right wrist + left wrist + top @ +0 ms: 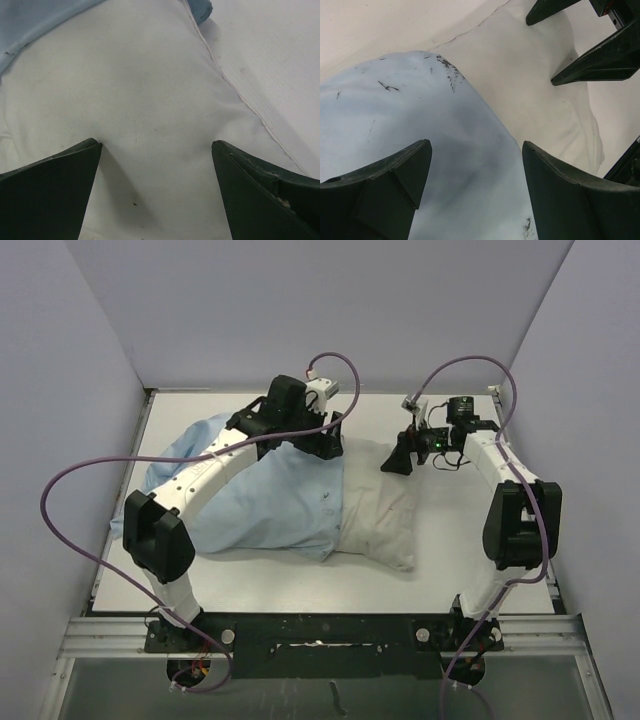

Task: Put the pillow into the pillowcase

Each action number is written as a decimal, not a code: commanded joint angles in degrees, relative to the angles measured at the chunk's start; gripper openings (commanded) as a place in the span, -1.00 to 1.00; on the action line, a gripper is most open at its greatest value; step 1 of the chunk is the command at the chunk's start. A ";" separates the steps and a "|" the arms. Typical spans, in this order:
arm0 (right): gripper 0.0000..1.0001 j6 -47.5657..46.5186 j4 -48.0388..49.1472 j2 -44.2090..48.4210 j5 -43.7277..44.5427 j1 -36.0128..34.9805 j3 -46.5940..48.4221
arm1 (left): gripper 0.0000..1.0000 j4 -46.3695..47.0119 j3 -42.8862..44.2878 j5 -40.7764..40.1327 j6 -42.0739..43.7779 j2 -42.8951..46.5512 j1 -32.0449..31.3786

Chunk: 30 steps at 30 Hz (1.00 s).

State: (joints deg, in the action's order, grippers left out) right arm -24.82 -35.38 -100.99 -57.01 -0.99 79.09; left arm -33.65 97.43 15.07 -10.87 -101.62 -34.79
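Note:
The off-white pillow lies across the middle of the table, its left part inside the light-blue pillowcase. My left gripper hovers at the far edge of the pillowcase mouth. In the left wrist view the left gripper is open, blue pillowcase cloth bulging between its fingers, bare pillow beyond. My right gripper hovers over the pillow's far right corner. In the right wrist view the right gripper is open wide, fingertips just over the pillow; the pillowcase hem shows at top left.
White walls close in the table at the back and both sides. The right gripper's dark fingers appear close by in the left wrist view. Purple cables loop off both arms.

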 commanded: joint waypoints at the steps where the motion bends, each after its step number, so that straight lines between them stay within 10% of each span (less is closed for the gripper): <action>1: 0.89 -0.84 2.27 -1.29 0.14 -2.38 -2.12 | 0.41 3.49 -0.07 -0.47 2.14 -2.73 -0.23; 10: -0.10 -4.18 -0.34 -2.29 -0.83 -3.47 -3.90 | 0.14 3.13 2.91 -7.62 2.43 -9.62 -1.73; 16: -0.79 -2.69 1.00 -0.06 -4.10 -2.00 -5.39 | -0.77 3.30 4.05 -3.95 -0.11 -8.77 -2.09; 24: -1.00 5.95 8.43 6.49 -7.46 -3.38 2.40 | -1.00 19.35 14.03 19.66 -12.20 -7.75 -5.11; 30: -1.00 4.33 15.02 15.21 -9.86 -3.20 8.49 | -1.00 28.56 11.32 19.21 -7.74 -1.74 -11.71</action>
State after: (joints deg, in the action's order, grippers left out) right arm -20.16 -29.28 -96.14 -60.14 -3.25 83.57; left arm -22.09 110.67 27.42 -18.85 -110.41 -40.58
